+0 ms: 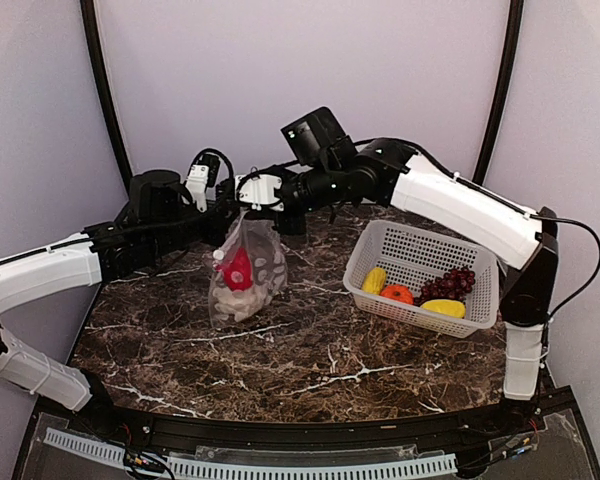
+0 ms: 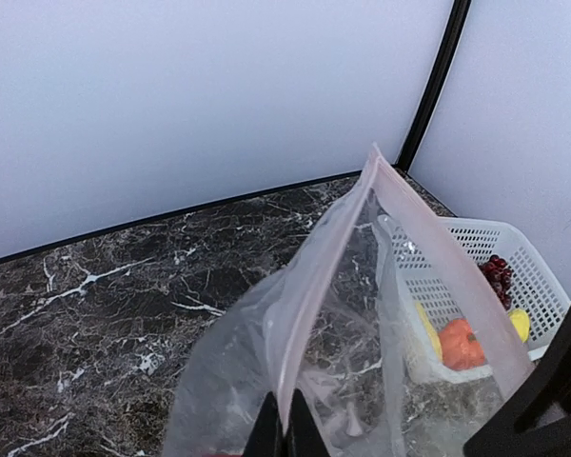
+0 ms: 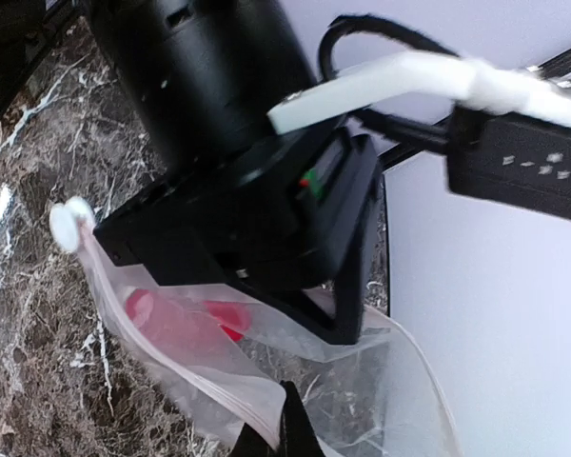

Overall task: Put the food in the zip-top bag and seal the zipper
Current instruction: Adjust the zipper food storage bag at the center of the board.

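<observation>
The clear zip-top bag (image 1: 248, 285) hangs over the back of the marble table, held up by both grippers at its top. My left gripper (image 1: 230, 215) is shut on one side of the pinkish zipper (image 2: 335, 257); its fingertips (image 2: 285, 433) pinch the strip. My right gripper (image 3: 281, 433) is shut on the other rim, so the bag's mouth stands open between them. A red pepper (image 1: 240, 268) and pale cabbage (image 1: 242, 303) lie inside. Two yellow pieces (image 1: 375, 280), an orange-red one (image 1: 397, 294) and grapes (image 1: 452, 283) lie in the basket.
The white perforated basket (image 1: 420, 245) stands at the right of the table, close to the bag. The left arm's black wrist body (image 3: 257, 200) fills the right wrist view just above the bag. Walls enclose the table at the back and on both sides.
</observation>
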